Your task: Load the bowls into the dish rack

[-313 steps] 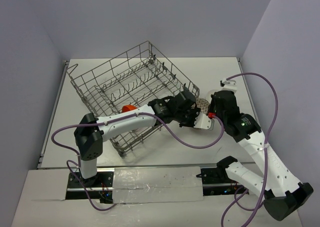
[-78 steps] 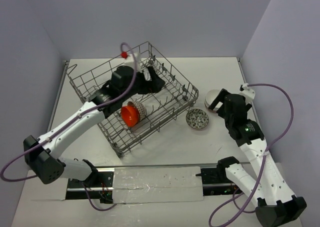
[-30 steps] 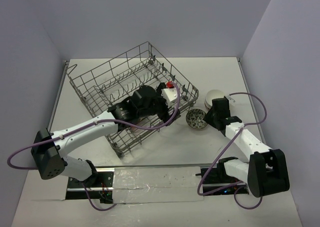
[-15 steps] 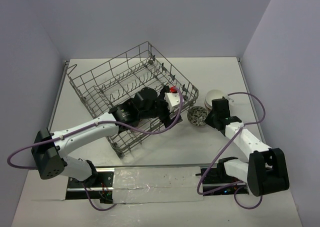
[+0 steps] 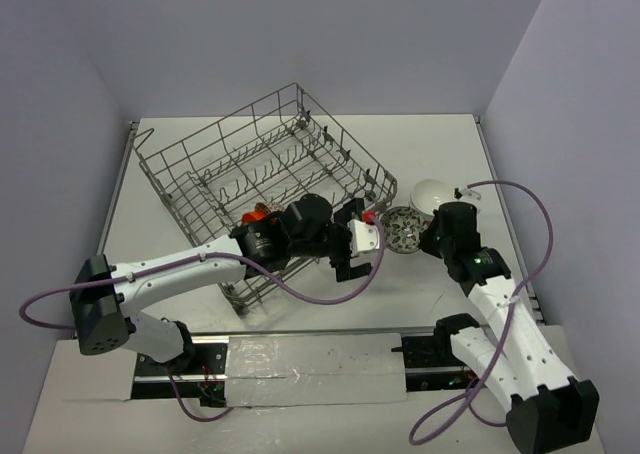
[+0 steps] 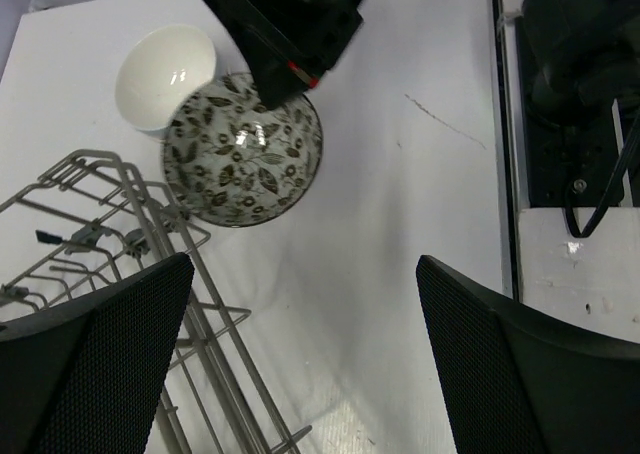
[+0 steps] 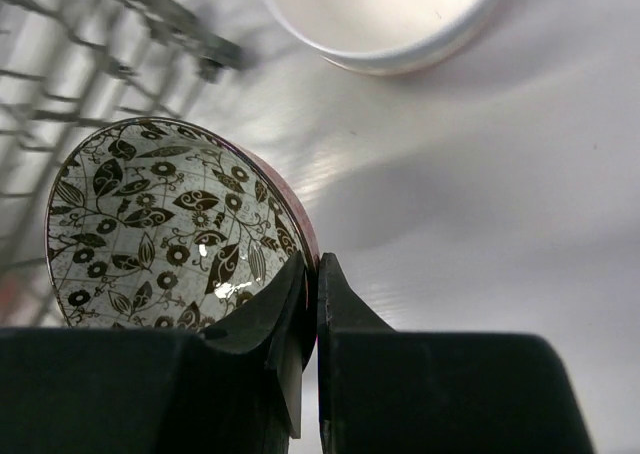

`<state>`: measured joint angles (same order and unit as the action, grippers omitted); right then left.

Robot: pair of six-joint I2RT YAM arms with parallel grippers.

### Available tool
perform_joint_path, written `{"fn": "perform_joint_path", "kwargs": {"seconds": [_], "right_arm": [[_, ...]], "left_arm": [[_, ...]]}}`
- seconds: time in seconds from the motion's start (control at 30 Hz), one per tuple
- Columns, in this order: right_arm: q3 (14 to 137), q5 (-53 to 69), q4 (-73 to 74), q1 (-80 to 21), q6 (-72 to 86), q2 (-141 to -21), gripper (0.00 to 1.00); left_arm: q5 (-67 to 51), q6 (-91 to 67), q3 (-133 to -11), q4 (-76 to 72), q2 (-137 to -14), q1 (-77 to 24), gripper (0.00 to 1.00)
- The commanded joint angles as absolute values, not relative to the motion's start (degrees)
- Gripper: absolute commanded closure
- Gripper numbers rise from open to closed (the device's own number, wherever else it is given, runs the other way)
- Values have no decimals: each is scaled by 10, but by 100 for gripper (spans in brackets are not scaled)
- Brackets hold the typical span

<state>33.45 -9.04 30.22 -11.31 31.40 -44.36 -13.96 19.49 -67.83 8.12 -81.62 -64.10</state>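
I see my right tool (image 7: 312,274) pinching the rim of the tilted patterned bowl (image 7: 170,224) beside the white bowl (image 7: 390,14); my left tool (image 6: 303,274) hangs spread over the desk (image 6: 400,174).

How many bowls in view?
3. Orange-red bowl in the dish rack, mostly hidden by the left arm; patterned bowl pinched at its rim by the right tool, beside the rack; white bowl on the table beyond it.
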Motion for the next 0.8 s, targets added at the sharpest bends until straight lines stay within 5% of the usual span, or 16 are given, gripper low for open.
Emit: {"fn": "perform_joint_path", "kwargs": {"seconds": [0.0, 0.33, 0.77], "right_arm": [[424, -95, 341, -135, 286, -410, 100], [559, -112, 446, -235, 272, -442, 100], [584, -155, 461, -258, 266, -462, 100]], "left_arm": [[-140, 261, -707, 80, -829, -663, 1], [-92, 379, -753, 67, -868, -692, 9], [-99, 407, -865, 216, -951, -699, 50]]}}
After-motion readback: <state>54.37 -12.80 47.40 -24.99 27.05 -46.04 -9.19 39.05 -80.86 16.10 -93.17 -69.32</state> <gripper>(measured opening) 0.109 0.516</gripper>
